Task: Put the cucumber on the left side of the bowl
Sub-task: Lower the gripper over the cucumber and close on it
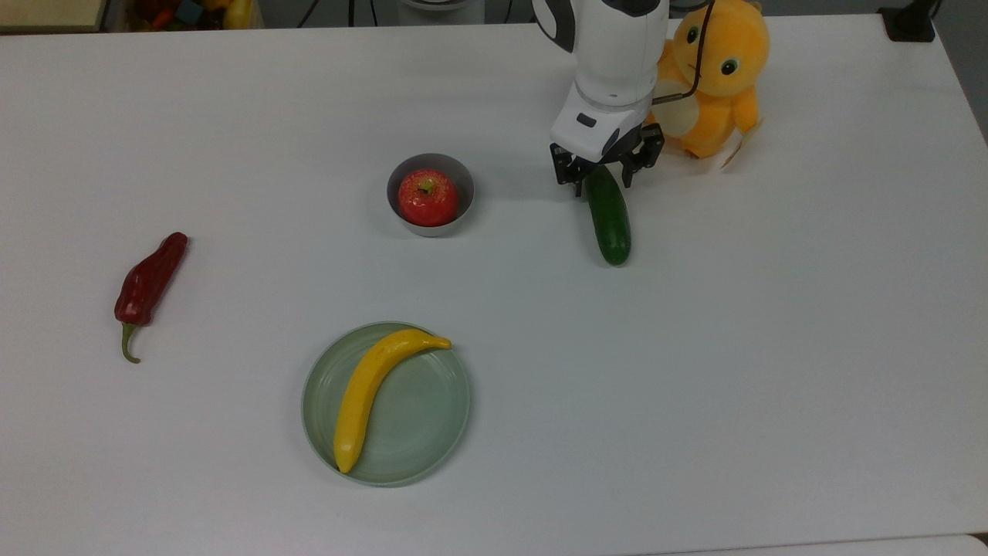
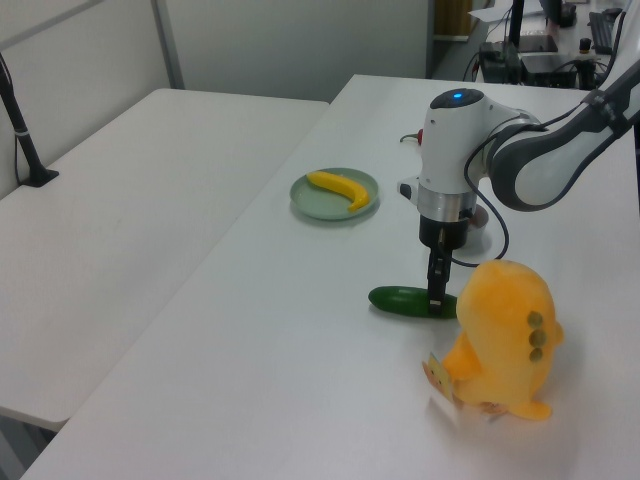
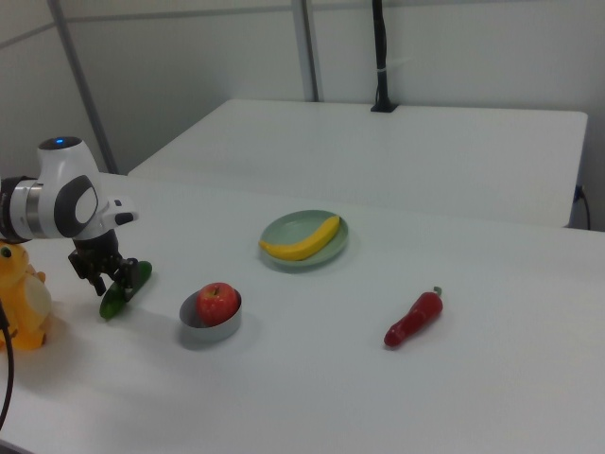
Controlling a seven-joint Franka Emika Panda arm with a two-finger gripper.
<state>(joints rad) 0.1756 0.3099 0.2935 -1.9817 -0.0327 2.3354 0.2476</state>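
cucumber (image 1: 608,220) end hidden (under jaws)

The white Franka arm enters at the upper right of the top view and reaches downward in the frame; its wrist is a stout white cylinder, and a dark cable loops along its side; the black two-finger gripper (image 1: 602,179) hangs from the wrist, fingers pointing straight down and spread apart; in the left view the arm comes in from the right edge, bends at a grey joint, and the gripper (image 2: 436,300) sits right of centre, low, close to the surface; in the right view the gripper (image 3: 112,279) is at the left edge, mid-height, under the rounded white wrist.
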